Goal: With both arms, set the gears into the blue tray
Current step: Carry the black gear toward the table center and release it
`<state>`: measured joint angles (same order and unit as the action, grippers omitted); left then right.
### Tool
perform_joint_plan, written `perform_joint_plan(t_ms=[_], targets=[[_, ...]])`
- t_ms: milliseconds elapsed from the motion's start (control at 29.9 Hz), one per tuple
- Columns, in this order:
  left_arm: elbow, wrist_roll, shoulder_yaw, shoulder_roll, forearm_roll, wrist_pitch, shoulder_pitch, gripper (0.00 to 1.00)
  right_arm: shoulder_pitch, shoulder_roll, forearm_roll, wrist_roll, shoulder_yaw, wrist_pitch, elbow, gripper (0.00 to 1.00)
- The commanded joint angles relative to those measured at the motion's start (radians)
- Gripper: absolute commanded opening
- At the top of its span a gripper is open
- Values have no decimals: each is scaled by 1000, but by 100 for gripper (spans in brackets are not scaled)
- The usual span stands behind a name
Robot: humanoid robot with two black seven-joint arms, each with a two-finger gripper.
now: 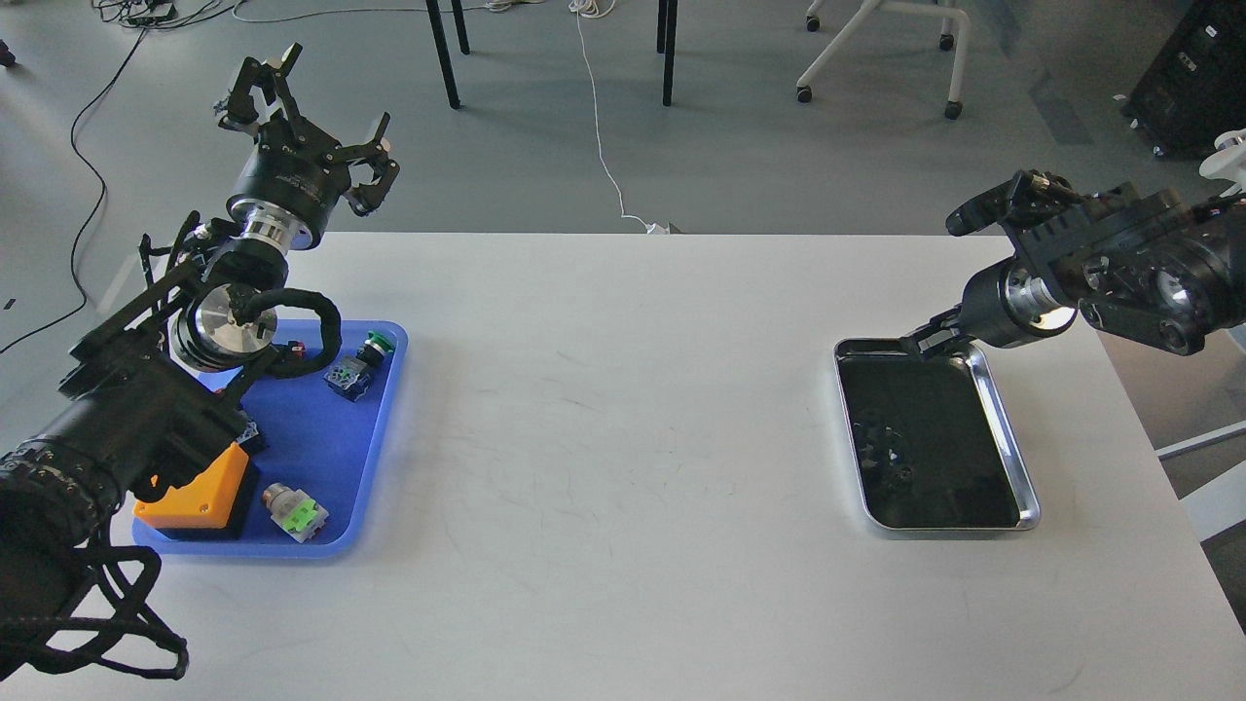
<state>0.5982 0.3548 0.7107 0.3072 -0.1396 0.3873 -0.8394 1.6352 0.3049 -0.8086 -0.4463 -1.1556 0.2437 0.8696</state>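
The blue tray [326, 443] lies at the table's left, partly under my left arm. My left gripper [310, 105] is held high beyond the tray's far end, past the table's back edge, its fingers spread open and empty. My right gripper [923, 343] hangs over the far rim of the silver tray [1022, 487]. It looks small and dark, so its fingers cannot be told apart, nor whether anything is between them. I cannot pick out the gears. Only dark blotches show on the silver tray's mirror-like floor.
In the blue tray sit a green-capped push-button [362, 358], an orange and black block [195, 498] and a second switch with a green base [297, 514]. Chair and table legs stand on the floor beyond the white table [623, 419].
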Motion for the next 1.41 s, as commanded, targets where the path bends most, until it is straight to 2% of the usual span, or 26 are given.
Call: perform_joint_plan(t_ms=[0,234,535,769,1372], targets=[[0,-2,0,1,2,-2,-3,98,44,-36,-1,-2,100,-27,71,18],[0,-4,-2,9,3,-2,-4,98,28,-162,2,-17,209,-69,92,18],[0,-5,-2,24,6,-2,0,98,-46,-300,-1,-42,332,-72,91,18],[0,-5,-2,24,6,-5,0,98,-118,-305,-12,-42,333,-121,82,19],[0,-5,-2,24,6,-8,6,98,-247,-305,-49,-42,332,-133,16,21]])
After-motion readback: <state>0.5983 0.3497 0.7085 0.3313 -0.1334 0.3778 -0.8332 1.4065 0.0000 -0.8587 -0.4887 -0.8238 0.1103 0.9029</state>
